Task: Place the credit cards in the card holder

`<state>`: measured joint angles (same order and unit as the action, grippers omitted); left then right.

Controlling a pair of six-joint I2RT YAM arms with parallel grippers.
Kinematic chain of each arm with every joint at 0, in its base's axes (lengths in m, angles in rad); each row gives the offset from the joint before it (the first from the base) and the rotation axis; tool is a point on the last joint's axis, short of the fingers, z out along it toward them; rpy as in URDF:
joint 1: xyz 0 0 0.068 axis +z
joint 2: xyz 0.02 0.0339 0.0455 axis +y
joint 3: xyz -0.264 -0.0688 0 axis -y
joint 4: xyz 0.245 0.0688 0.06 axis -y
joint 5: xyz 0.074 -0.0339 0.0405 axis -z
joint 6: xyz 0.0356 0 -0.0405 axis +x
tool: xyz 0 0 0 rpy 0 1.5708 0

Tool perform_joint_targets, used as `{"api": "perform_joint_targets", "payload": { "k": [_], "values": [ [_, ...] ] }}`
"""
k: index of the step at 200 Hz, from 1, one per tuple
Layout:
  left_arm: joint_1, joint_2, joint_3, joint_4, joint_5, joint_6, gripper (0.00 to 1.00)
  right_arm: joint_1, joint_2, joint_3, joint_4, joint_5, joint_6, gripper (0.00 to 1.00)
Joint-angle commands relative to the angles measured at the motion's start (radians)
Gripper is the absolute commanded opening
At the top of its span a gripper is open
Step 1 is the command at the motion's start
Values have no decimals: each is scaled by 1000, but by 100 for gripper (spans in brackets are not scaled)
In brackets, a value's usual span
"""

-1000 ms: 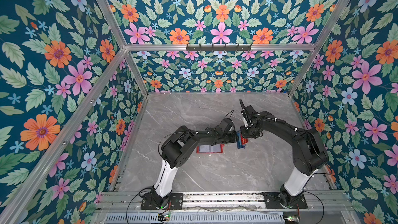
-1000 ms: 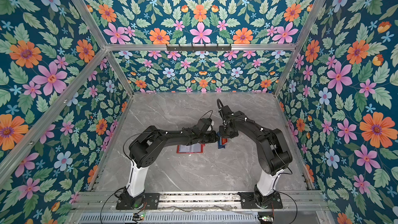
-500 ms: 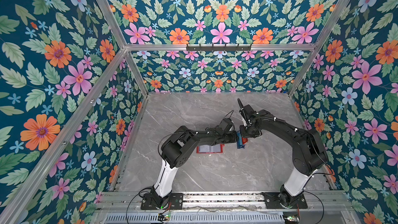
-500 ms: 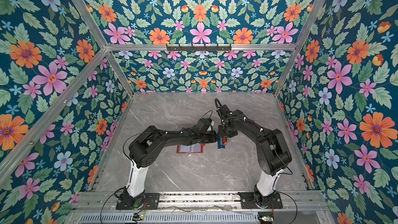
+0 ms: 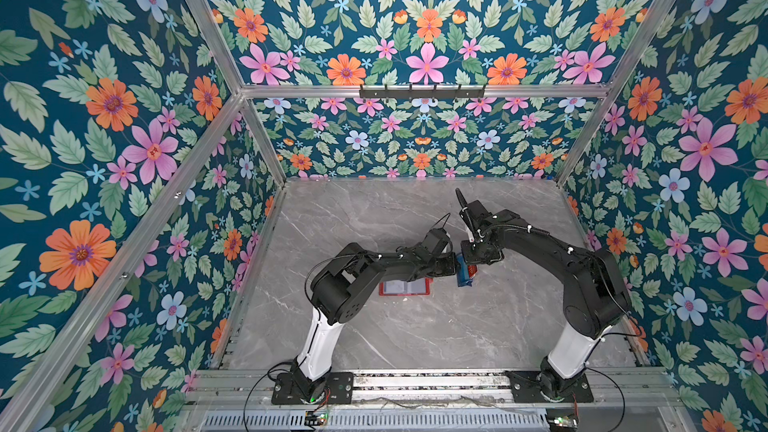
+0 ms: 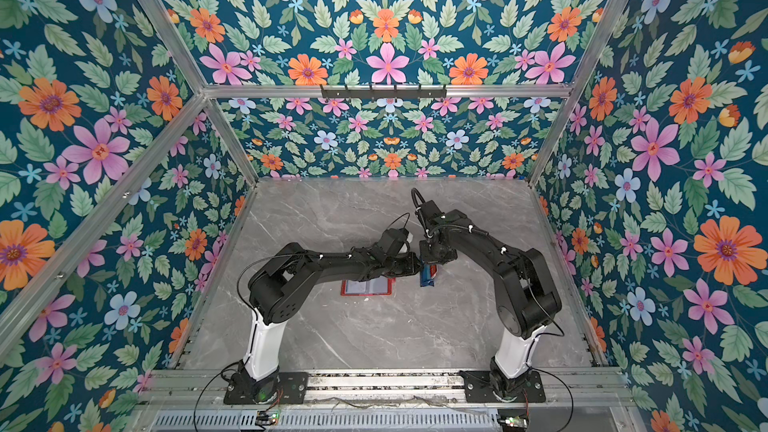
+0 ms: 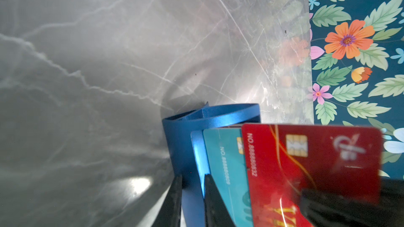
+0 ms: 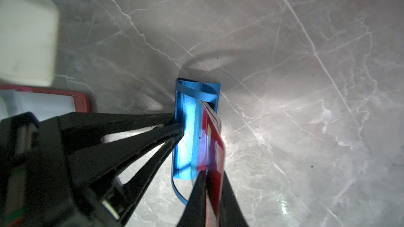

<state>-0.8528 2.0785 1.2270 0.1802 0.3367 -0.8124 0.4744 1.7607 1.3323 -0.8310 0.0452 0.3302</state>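
Centrally, both arms low, wrist to wrist: left jaws tight on blue tray (image 7: 179, 145), right jaws on red card (image 7: 317, 160).

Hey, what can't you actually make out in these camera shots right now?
- Card holder: in both top views the left arm covers its far edge, and the sleeve contents are too small.
- Teal card: left wrist view, mostly behind the red card.
- Blue tray: in a top view, too small to count its cards.
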Motion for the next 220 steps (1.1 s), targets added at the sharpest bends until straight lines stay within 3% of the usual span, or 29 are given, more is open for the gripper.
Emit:
{"api": "perform_joint_targets", "payload": {
  "k": [1,133,188,220],
  "values": [
    [-2,-3,-4,-43,-1,-12,20,2,3,7,-36,28,-8,15],
    [-3,-6,-17,-17,15,-27,22,24,-3,22,-65,54,-6,13],
    [-3,-14,-30,18,38,-42,29,25,-22,14,-53,32,-3,0],
    [-4,-12,-32,46,57,-45,33,24,-38,6,-47,12,0,0]
  ]
}}
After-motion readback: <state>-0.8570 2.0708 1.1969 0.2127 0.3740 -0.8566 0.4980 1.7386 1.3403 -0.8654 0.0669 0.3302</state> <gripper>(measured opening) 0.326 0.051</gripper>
